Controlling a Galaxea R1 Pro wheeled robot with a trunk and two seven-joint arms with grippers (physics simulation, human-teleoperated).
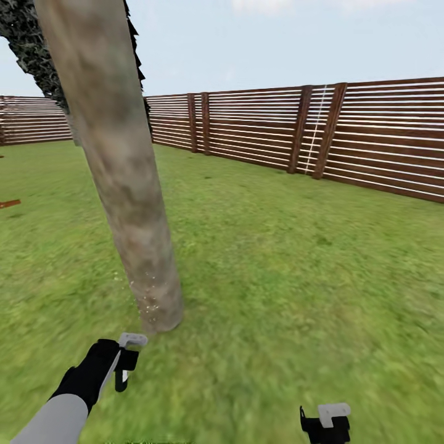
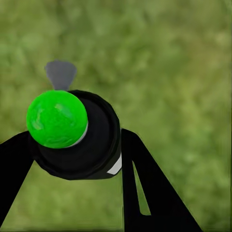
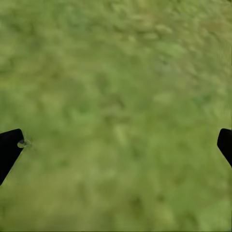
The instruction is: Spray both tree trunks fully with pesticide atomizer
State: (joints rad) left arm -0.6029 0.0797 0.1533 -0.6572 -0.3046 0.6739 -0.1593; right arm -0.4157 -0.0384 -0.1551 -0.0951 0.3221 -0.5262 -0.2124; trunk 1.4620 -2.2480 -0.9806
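A thick pale beige tree trunk (image 1: 117,160) leans across the head view, rooted in the garden lawn (image 1: 296,259). Pale specks dot its base (image 1: 148,297). Just below and left of the trunk base sits my left gripper (image 1: 126,364). In the left wrist view my left gripper (image 2: 72,159) is shut on the pesticide atomizer (image 2: 82,145), a black round body with a bright green ball and a grey nozzle, held between the black fingers (image 2: 145,188) over grass. My right gripper (image 1: 324,425) hangs low at the right, open (image 3: 116,145) over bare grass.
A brown slatted fence (image 1: 370,135) runs along the back and right of the lawn. A dark mottled crown (image 1: 24,43) shows at the upper left. A small brown object (image 1: 9,203) lies on the grass at the far left.
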